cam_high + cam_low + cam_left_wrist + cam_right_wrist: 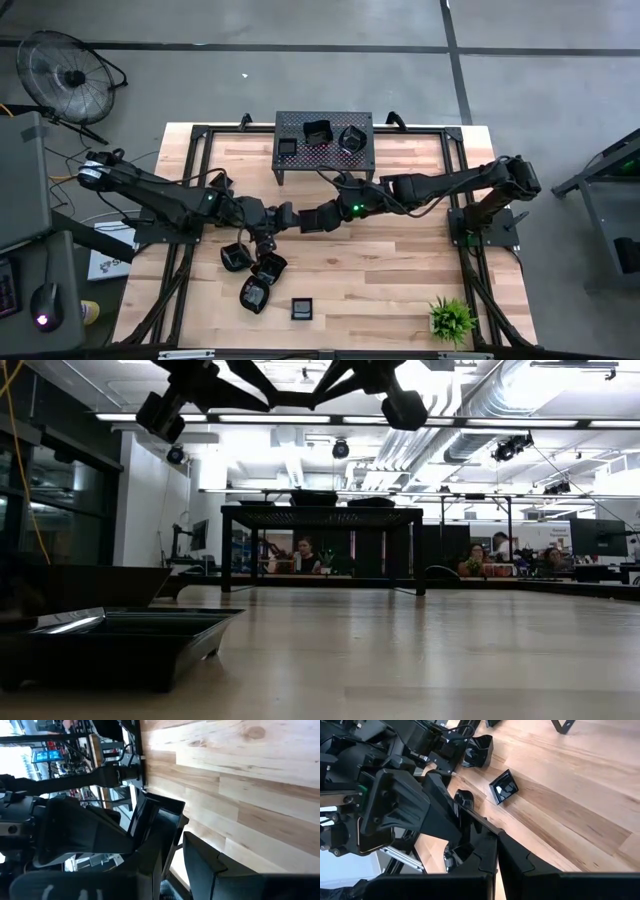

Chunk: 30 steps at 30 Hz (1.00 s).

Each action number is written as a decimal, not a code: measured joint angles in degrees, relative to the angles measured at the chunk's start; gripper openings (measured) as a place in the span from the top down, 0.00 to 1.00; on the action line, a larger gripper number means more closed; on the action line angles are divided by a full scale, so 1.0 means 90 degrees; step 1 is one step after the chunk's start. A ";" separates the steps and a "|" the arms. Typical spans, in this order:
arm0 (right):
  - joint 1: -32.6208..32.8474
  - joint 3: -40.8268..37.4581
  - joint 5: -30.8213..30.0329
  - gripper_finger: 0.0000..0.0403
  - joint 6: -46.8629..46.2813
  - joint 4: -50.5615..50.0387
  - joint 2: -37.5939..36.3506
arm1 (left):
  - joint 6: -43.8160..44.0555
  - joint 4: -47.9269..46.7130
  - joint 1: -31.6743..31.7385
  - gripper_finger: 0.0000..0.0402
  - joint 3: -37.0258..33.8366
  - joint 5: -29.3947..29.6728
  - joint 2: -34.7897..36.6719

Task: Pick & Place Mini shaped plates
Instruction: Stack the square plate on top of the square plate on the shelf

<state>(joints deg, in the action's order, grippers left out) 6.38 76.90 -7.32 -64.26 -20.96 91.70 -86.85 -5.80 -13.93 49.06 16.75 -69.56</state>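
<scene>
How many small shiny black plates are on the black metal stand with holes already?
Three small glossy black plates sit on the perforated black metal stand. A fourth plate is in hand: the right gripper pinches it above the wooden table, the left gripper still part open around it, as in a handover. At least five loose plates lie on the table, waiting.

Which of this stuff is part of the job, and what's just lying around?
On the job:
- held plate, between left gripper and right gripper, right shut on it
- at least five loose plates on the table
- three stand plates on the stand

Lying about:
- potted plant
- floor fan
- computer mouse
</scene>
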 joint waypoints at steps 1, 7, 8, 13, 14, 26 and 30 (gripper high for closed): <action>-0.0001 0.0000 -0.0001 0.99 -0.0001 -0.0007 0.0000 | -0.0011 0.0004 0.0000 0.83 0.0000 0.0021 0.0000; 0.0001 0.0000 0.0003 0.99 0.0003 -0.0024 0.0000 | -0.0014 -0.0003 0.0000 0.83 0.0000 0.0045 -0.0002; -0.0001 0.0000 0.0005 0.99 0.0005 -0.0024 0.0000 | -0.0015 -0.0005 0.0000 0.83 0.0000 0.0052 -0.0002; -0.0001 0.0002 0.0016 0.99 0.0013 -0.0028 0.0000 | -0.0015 -0.0012 0.0000 0.83 0.0000 0.0061 -0.0002; 0.0001 0.0002 0.0016 0.99 0.0013 -0.0028 0.0000 | -0.0015 -0.0012 0.0000 0.83 0.0000 0.0061 -0.0002; 0.0001 0.0007 0.0025 0.99 0.0020 -0.0026 0.0000 | -0.0017 -0.0025 0.0000 0.96 -0.0005 0.0083 -0.0005; 0.0001 0.0007 0.0025 0.99 0.0022 -0.0042 0.0000 | -0.0017 -0.0027 0.0000 0.97 -0.0007 0.0083 -0.0005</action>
<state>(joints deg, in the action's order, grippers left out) 6.39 76.97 -7.09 -64.06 -21.34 91.70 -87.00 -6.04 -13.93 48.99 17.50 -69.60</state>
